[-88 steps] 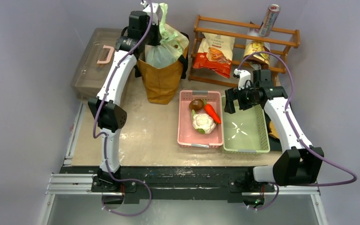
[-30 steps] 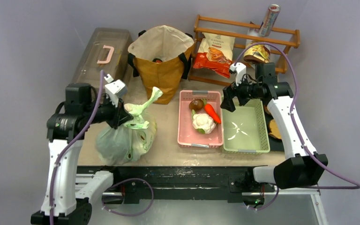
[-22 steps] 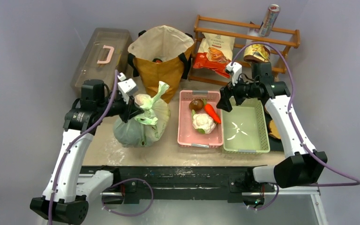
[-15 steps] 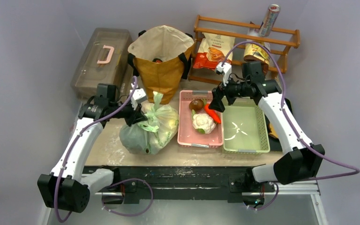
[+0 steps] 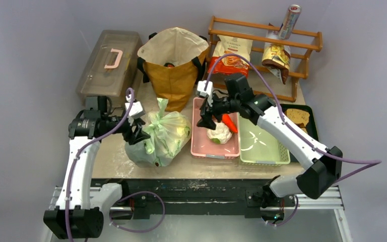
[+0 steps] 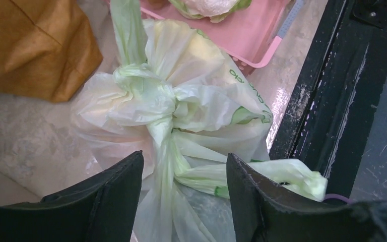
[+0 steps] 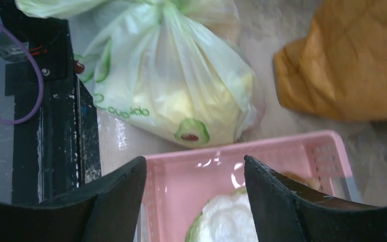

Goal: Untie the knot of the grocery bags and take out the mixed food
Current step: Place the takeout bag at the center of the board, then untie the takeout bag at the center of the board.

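Pale-green plastic bag (image 5: 164, 143): lying on the surface (image 5: 108, 156), just in front of the mustard tote (image 5: 174, 85), beside the pink basket (image 5: 195, 132), near the front edge
Knot (image 6: 153, 103): tied, the twisted neck bunched tight, one green tail (image 5: 161, 107) pointing toward the tote
Mixed food: inside the tied bag, pale yellow shapes showing through the plastic; kinds cannot be told
Left jaws: parted at the bag's left side, a loose strip of green plastic running between them, not pinched
Right jaws: spread wide, holding nothing, hovering above the pink basket over the cauliflower (image 5: 219, 133)
Tote: upright, mouth open, cream lining showing
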Robot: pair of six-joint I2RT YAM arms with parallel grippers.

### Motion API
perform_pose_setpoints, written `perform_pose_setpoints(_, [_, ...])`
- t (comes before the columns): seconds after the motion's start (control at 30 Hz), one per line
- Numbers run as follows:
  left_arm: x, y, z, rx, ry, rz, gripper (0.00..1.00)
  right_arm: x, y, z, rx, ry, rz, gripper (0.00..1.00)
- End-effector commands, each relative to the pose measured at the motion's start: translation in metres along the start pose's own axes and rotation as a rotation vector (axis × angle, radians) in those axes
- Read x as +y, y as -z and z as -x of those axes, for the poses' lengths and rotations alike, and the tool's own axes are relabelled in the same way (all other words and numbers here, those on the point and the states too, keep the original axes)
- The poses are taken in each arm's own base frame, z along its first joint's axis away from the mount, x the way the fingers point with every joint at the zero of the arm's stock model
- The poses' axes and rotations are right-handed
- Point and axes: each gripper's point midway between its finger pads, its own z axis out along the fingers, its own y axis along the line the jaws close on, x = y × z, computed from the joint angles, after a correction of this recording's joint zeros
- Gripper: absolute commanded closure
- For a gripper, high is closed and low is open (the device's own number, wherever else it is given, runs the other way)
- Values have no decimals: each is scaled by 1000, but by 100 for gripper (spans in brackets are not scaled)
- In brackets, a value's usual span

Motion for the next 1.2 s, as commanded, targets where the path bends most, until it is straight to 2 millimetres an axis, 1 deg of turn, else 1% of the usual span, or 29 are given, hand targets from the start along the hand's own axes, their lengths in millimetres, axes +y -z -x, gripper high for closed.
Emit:
perform_pose_setpoints(0.0, [-35,23,29,-115,-180,-57,43,27,-16,65,-237,190,-4,35])
perform_pose_setpoints(0.07, [-37,25,32,-131,-232,-43,44,45,-34,72,-267,202,3,35])
perform_pose_setpoints(0.1, [-32,25,33,-137,-236,-20,44,54,-44,74,-278,206,14,34])
perform_pose_setpoints(0.17, [-26,24,30,-124,-241,0,48,65,-63,79,-289,208,31,32])
perform_pose_setpoints(0.23, [-17,24,28,-108,-256,19,57,68,-78,84,-304,210,42,34])
perform_pose_setpoints(0.3, [-8,27,30,-117,-284,38,66,67,-89,86,-315,223,49,39])
perform_pose_setpoints(0.33, [-4,29,28,-121,-307,44,69,67,-95,86,-311,230,56,40])
perform_pose_setpoints(0.37, [-2,29,26,-118,-348,43,71,67,-99,92,-326,240,57,41])
perform_pose_setpoints(0.4, [1,29,23,-111,-380,41,71,67,-104,93,-321,237,65,41])
perform_pose_setpoints(0.47, [11,26,21,-101,-412,47,70,67,-115,90,-302,230,77,39])
perform_pose_setpoints(0.5, [14,25,21,-100,-419,41,68,67,-121,86,-288,225,82,34])
perform_pose_setpoints(0.53, [14,24,21,-99,-433,25,63,65,-127,81,-273,215,81,27])
perform_pose_setpoints(0.57, [14,23,19,-97,-442,-1,56,63,-132,77,-261,193,77,20])
perform_pose_setpoints(0.6, [12,21,17,-91,-442,-29,49,60,-137,72,-248,181,71,18])
perform_pose_setpoints(0.63, [12,20,15,-84,-438,-48,44,58,-141,68,-239,173,66,20])
perform_pose_setpoints(0.73, [24,14,3,-46,-409,-45,43,55,-147,58,-229,162,44,32])
perform_pose_setpoints(0.8, [33,10,-6,-20,-408,-23,47,54,-145,54,-222,159,35,41])
perform_pose_setpoints(0.83, [38,8,-10,-10,-412,-10,51,55,-145,51,-213,156,36,47])
perform_pose_setpoints(0.9, [43,5,-22,22,-410,-1,62,55,-141,49,-198,155,35,64])
perform_pose_setpoints(0.97, [46,4,-29,47,-404,5,75,57,-137,44,-175,159,36,85])
perform_pose_setpoints(1.0, [46,4,-31,53,-400,7,82,55,-135,40,-158,154,23,95])
perform_pose_setpoints(1.03, [47,5,-30,52,-392,19,91,53,-133,37,-148,153,5,100])
perform_pose_setpoints(1.07, [48,7,-28,48,-384,34,100,51,-129,34,-139,150,-12,100])
perform_pose_setpoints(1.17, [50,17,-23,33,-386,83,100,48,-115,21,-113,164,-55,100])
